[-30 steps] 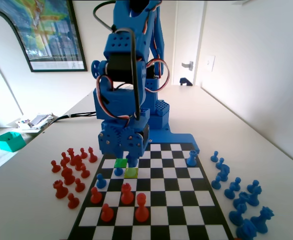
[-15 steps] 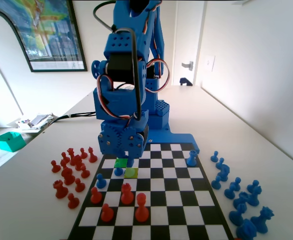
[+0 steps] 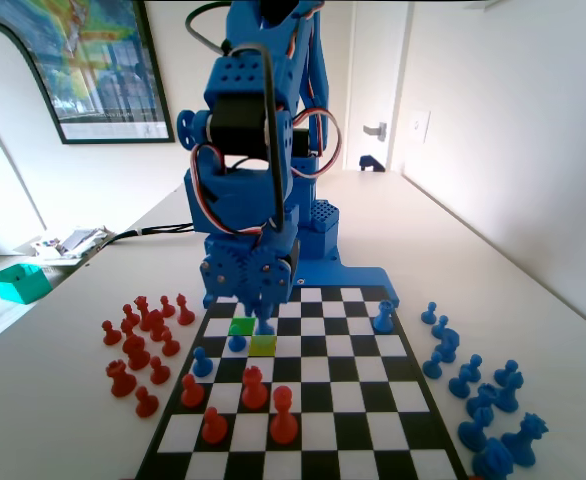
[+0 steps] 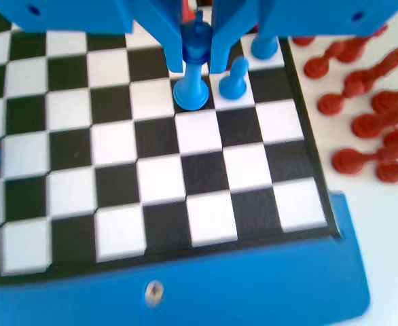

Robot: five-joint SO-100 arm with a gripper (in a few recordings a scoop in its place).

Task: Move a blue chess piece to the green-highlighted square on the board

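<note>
In the wrist view, the slim blue chess piece (image 4: 191, 85) stands upright with its knobbed head between the two jaws. My gripper (image 4: 197, 42) is shut on that head. The piece's base sits at or just above the board (image 4: 158, 204); I cannot tell which. In the fixed view my gripper (image 3: 263, 312) hangs low at the far left part of the board (image 3: 373, 400). The blue chess piece (image 3: 265, 326) pokes out below it, over the far edge of the yellowish-lime square (image 3: 263, 346). The green-highlighted square (image 3: 240, 326) lies bare just to the left.
Blue pawns (image 3: 236, 343) (image 3: 202, 362) stand left of the lime square, seen close beside the piece as a pawn (image 4: 234, 79) in the wrist view. Red pieces (image 3: 254, 386) hold the near board. A blue piece (image 3: 384, 318) stands far right. Spare red pieces (image 3: 138, 340) and blue ones (image 3: 478, 395) flank the board.
The arm's upper part has leaned a little left and the gripper has risen slightly, still over the lime square with the piece under it.
</note>
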